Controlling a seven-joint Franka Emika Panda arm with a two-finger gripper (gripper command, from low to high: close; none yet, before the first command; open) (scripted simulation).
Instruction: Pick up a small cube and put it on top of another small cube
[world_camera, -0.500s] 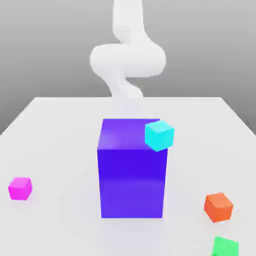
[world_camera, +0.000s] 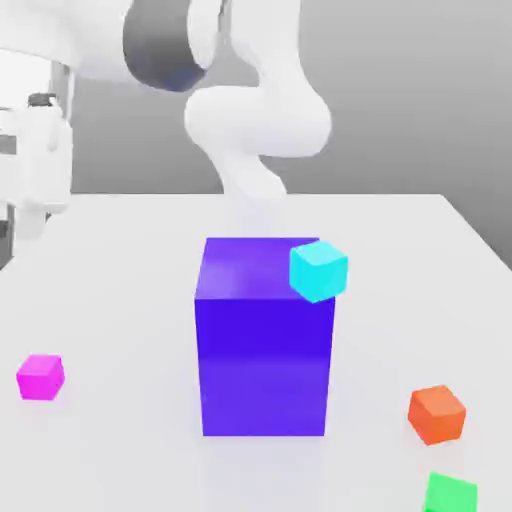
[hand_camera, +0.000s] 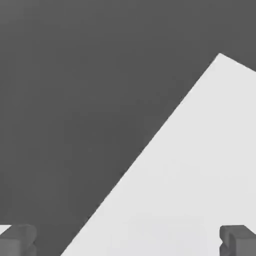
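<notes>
The small cube (world_camera: 40, 377) is bright magenta-pink and lies on the white table (world_camera: 120, 260) near the front at the exterior view's left. My gripper (world_camera: 22, 228) hangs at that view's left edge, well above and behind the cube and clear of it. In the hand view the gripper (hand_camera: 127, 242) stands open; its two dark fingertips (hand_camera: 17, 240) are wide apart with nothing between them, over the table's edge (hand_camera: 200, 175). A small orange cube (world_camera: 437, 414) lies at the front right.
A big blue-violet block (world_camera: 263, 340) stands mid-table. A small cyan cube (world_camera: 319, 270) shows at its upper right corner. A green cube (world_camera: 450, 494) lies at the front right edge. The white arm (world_camera: 260, 120) arches behind the block.
The arm has swung toward the exterior view's left, and its upper links and hand have come into view there. None of the cubes has moved.
</notes>
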